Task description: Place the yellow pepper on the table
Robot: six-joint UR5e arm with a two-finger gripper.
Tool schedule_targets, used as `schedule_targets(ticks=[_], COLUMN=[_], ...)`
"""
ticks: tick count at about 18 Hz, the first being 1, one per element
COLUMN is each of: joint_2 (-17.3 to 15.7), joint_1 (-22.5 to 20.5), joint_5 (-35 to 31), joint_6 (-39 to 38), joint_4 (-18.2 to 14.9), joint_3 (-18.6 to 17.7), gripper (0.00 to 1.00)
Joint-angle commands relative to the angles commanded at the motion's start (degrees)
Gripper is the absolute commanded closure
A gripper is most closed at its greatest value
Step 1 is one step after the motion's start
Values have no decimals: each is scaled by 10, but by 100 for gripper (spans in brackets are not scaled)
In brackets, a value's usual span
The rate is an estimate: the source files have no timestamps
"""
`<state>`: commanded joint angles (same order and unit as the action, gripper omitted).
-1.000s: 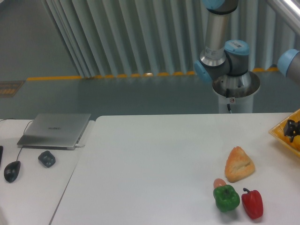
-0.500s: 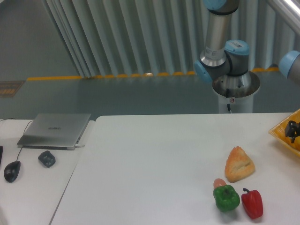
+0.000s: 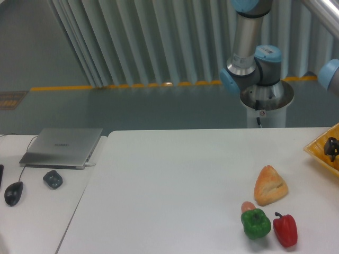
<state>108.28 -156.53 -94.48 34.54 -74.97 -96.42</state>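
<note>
Fingers: dark gripper (image 3: 332, 147) barely shows at the right edge, over the yellow basket (image 3: 317, 150); apart or together cannot be told.
Yellow pepper: not distinguishable; basket mostly cut off.
Table (image 3: 175, 190): white, fills the lower frame.
Lower right: bread piece (image 3: 270, 185), green pepper (image 3: 256, 223), red pepper (image 3: 285, 229).
Left: laptop (image 3: 62, 146), mouse (image 3: 14, 192).

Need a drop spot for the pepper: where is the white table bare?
The table is bare from its left edge across to the bread piece, and along the back edge. It is crowded front-right: bread, green pepper, red pepper, and the yellow basket at the right edge.
</note>
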Motion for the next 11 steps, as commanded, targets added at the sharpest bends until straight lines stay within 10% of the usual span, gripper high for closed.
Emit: schedule_targets(ticks=[11], joint_2=[-1], joint_1=[4], joint_5=[0], joint_6=[-2], joint_4=[-4], joint_3=[-4], gripper=[0])
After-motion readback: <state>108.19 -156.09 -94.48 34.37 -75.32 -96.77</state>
